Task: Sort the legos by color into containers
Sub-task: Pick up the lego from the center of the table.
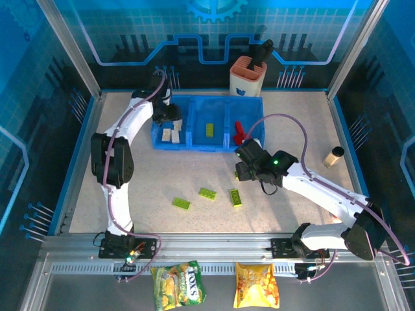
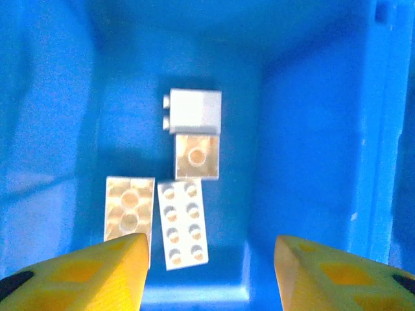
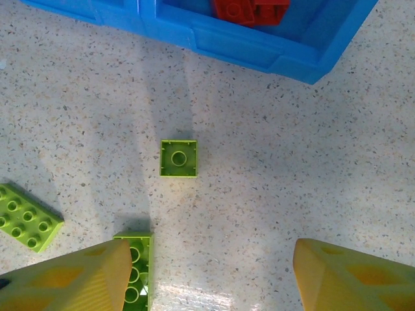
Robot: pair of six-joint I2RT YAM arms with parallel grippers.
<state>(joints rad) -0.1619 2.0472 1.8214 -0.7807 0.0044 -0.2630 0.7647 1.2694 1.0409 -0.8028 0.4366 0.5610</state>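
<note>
The containers (image 1: 194,146) form one blue tray at the table's back. Its left bin holds several cream legos (image 2: 183,223), the middle bin one lime brick (image 1: 210,129), the right bin red bricks (image 1: 238,133) (image 3: 249,8). My left gripper (image 1: 170,116) (image 2: 211,275) hangs open above the cream bricks inside the left bin, holding nothing. My right gripper (image 1: 243,167) (image 3: 207,278) is open over the table just in front of the tray (image 3: 259,48). A small square lime brick (image 3: 178,158) lies upside down ahead of it. A longer lime brick (image 3: 133,269) lies by its left finger.
Four lime bricks (image 1: 181,203), (image 1: 207,193), (image 1: 235,197) lie on the speckled table in front of the tray. An orange-and-white holder (image 1: 247,76) stands behind the tray. A small tan cylinder (image 1: 334,156) sits at the right. Two snack bags (image 1: 178,285), (image 1: 256,285) lie beyond the front rail.
</note>
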